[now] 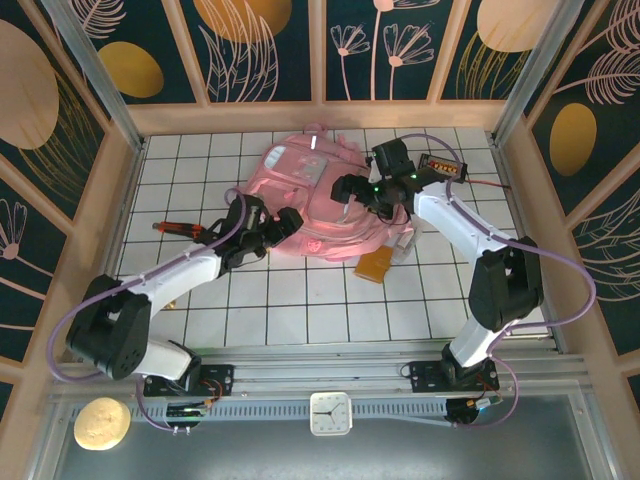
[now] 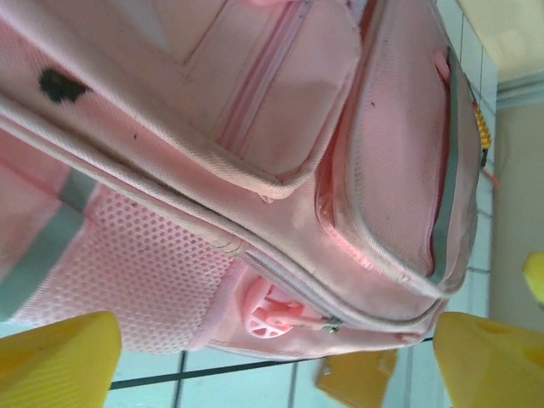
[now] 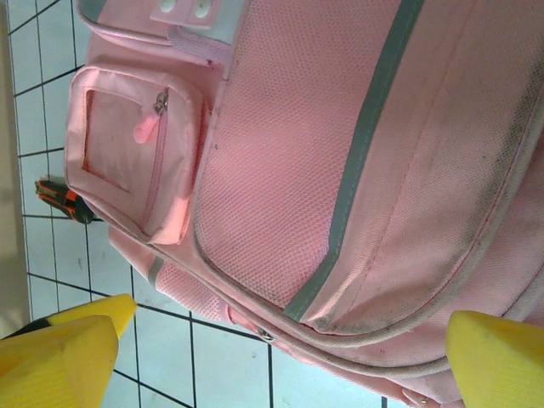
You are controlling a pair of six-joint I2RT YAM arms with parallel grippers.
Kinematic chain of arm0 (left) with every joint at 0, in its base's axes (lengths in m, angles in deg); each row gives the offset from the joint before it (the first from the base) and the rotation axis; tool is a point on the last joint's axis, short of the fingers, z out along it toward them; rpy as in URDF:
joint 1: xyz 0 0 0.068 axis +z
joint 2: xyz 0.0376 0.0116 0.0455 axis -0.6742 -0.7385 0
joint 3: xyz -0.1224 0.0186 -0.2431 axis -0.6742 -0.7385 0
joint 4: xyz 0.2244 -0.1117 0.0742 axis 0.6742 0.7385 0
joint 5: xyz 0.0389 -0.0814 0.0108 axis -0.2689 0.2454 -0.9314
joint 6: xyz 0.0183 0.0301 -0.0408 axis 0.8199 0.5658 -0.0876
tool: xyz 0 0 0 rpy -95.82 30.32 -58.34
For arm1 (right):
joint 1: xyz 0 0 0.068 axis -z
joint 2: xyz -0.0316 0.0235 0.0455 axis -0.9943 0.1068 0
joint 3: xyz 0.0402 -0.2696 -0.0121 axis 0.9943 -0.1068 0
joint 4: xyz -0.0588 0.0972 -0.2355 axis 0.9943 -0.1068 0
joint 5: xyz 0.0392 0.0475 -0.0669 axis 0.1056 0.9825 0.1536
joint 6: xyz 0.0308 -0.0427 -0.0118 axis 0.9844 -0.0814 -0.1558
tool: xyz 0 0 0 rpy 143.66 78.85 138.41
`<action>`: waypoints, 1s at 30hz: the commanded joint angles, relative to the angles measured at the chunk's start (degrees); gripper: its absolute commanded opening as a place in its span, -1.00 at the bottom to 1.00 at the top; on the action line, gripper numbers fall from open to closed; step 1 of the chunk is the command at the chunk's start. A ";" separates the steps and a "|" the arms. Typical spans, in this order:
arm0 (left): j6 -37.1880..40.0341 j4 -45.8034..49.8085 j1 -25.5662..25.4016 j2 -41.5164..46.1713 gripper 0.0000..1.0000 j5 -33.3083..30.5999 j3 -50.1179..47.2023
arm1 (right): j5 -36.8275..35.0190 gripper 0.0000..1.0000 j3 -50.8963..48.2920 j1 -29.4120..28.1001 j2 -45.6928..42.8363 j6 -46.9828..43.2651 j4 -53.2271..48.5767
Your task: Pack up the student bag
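While the bag lies flat on the table, seemingly zipped, the left gripper and right gripper hang close by it, fingers apart, empty; opening probably comes first; pinch a zip pull.

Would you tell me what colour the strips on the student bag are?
Pale grey strips on the pink student bag; clearest in right wrist view.

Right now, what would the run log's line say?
student bag: lying on table | left gripper: open, beside bag | right gripper: open, over bag | held: nothing
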 commanded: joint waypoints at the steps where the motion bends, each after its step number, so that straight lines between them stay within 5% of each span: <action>1: -9.78 -4.40 1.34 -4.10 0.78 6.61 3.32 | -0.84 0.99 0.18 0.16 -0.71 -0.18 0.24; 6: -16.91 -10.29 1.60 -9.65 0.65 8.28 1.23 | -1.10 0.98 0.93 0.22 -1.33 -0.23 -0.15; 24: -18.77 -14.16 1.88 -22.64 -0.09 6.42 8.67 | -1.85 0.99 -6.35 -2.81 -5.95 -1.22 -0.39; 26: -18.92 -14.68 1.92 -23.35 -0.27 6.23 8.67 | -2.15 0.98 -6.81 -3.82 -6.16 -1.19 -0.08; 30: -19.12 -15.33 1.96 -24.04 -0.96 7.13 8.72 | -3.90 0.99 -6.65 -5.88 -6.14 -2.31 -0.86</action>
